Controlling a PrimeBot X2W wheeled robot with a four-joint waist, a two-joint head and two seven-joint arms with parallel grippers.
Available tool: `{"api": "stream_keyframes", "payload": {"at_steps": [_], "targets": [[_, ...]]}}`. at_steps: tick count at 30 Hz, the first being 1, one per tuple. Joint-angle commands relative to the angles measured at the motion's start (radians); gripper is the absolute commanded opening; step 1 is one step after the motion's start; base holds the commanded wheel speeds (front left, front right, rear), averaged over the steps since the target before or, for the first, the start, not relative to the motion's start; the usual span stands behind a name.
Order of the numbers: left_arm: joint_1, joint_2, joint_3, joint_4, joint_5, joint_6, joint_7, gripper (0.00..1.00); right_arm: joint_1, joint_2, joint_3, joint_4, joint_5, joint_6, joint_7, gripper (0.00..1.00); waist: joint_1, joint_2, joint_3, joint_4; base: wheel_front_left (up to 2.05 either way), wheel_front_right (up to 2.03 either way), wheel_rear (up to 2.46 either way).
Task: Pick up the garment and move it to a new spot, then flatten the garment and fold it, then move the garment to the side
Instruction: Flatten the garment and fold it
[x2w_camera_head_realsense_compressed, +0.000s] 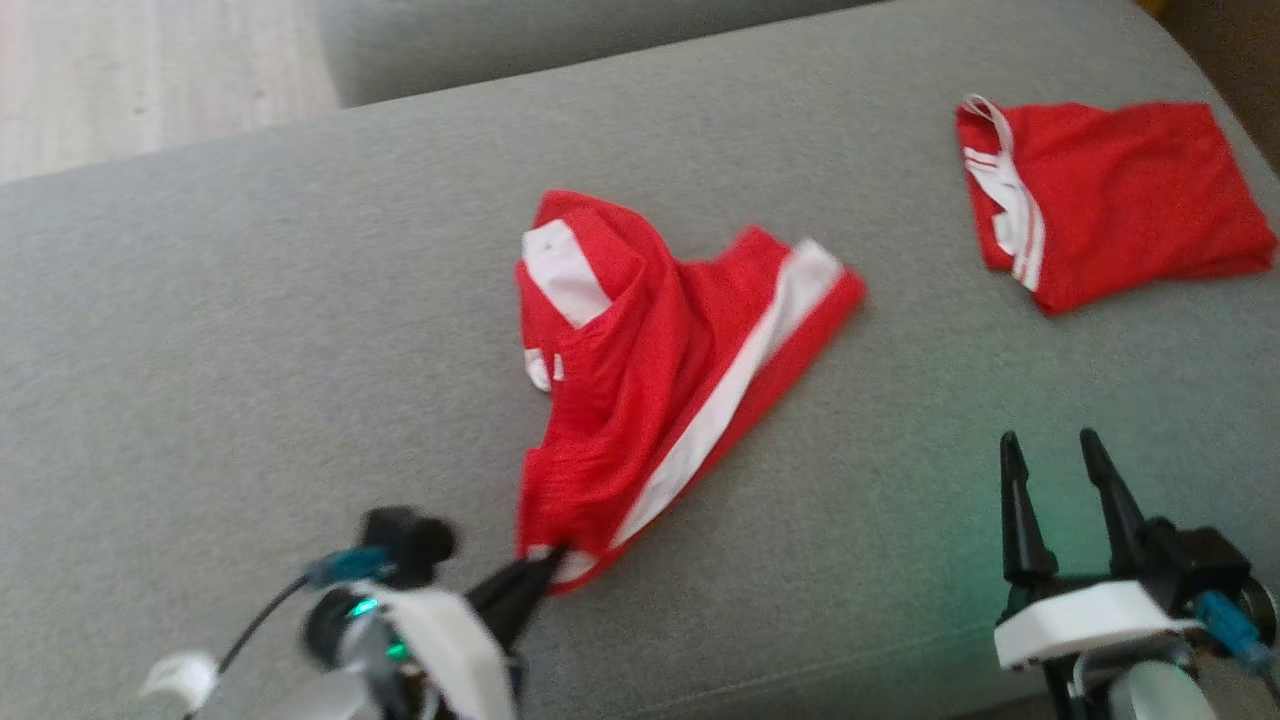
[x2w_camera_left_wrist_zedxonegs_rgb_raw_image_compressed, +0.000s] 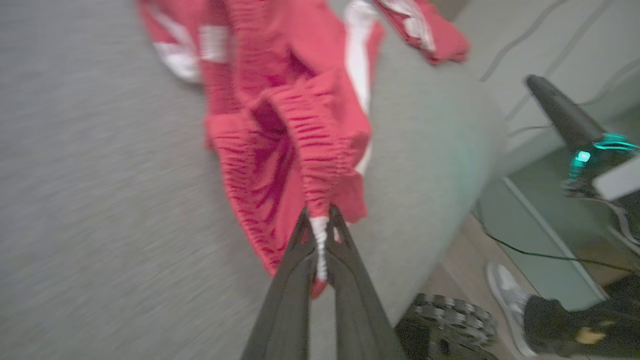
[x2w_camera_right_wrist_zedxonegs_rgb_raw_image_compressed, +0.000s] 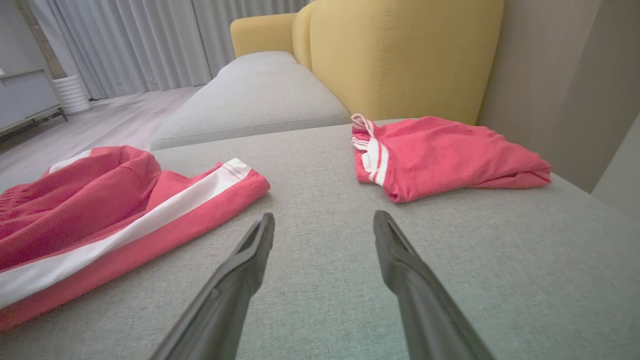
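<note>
While my left gripper (x2w_camera_head_realsense_compressed: 548, 563) is pinched tight on the near, white-trimmed corner of the red garment (x2w_camera_head_realsense_compressed: 650, 390), my right gripper (x2w_camera_head_realsense_compressed: 1048, 440) hovers beside it with fingers spread, holding nothing. The garment lies crumpled in the middle of the grey cushion (x2w_camera_head_realsense_compressed: 250, 350). It looks like light, limp mesh (probably slippery), so I judge a second hold on a hem corner best for spreading it. Farther right rests a folded red piece (x2w_camera_head_realsense_compressed: 1120, 200). Both lie loose on the cushion, with nothing containing them.
</note>
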Motion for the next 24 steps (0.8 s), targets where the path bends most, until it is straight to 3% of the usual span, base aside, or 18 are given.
{"api": "stream_keyframes", "payload": {"at_steps": [1,6,7,9,13,17,21,24], "targets": [[-0.014,0.040,0.072,-0.012,-0.005,0.035,-0.042,0.00,0.011,-0.008,0.021,-0.023,-0.010,-0.001,-0.011,1.00,0.0000,0.0000,-0.016,0.028,0.00,0.00,0.00],[0.035,0.074,0.143,0.084,-0.015,0.116,-0.123,0.00,0.019,-0.008,0.021,-0.021,-0.025,-0.001,-0.011,1.00,0.0000,0.0000,-0.034,0.072,0.00,0.00,0.00],[0.037,0.069,0.163,0.103,-0.022,0.128,-0.147,0.29,0.020,-0.008,0.025,-0.020,-0.030,-0.001,-0.011,1.00,0.0000,0.0000,-0.037,0.080,0.00,0.00,0.00],[0.036,0.066,0.182,0.141,-0.016,0.145,-0.177,1.00,0.023,-0.008,0.038,-0.017,-0.039,-0.001,-0.011,1.00,0.0000,0.0000,-0.044,0.091,0.00,0.00,0.00],[0.050,0.042,0.214,0.175,-0.068,0.160,-0.172,1.00,0.023,-0.008,0.042,-0.017,-0.048,-0.001,-0.011,1.00,0.0000,0.0000,-0.046,0.100,0.00,0.00,0.00],[0.051,0.061,0.201,0.158,-0.064,0.196,-0.117,1.00,0.024,-0.008,0.040,-0.016,-0.043,-0.001,-0.011,1.00,0.0000,0.0000,-0.046,0.102,0.00,0.00,0.00],[0.032,0.070,0.238,0.045,-0.050,0.267,-0.139,1.00,0.032,-0.008,0.044,-0.017,-0.046,-0.001,-0.011,1.00,0.0000,0.0000,-0.045,0.101,0.00,0.00,0.00],[0.010,0.058,0.208,-0.077,-0.018,0.266,-0.134,1.00,0.034,-0.008,0.045,-0.016,-0.042,-0.001,-0.011,1.00,0.0000,0.0000,-0.042,0.093,0.00,0.00,0.00]]}}
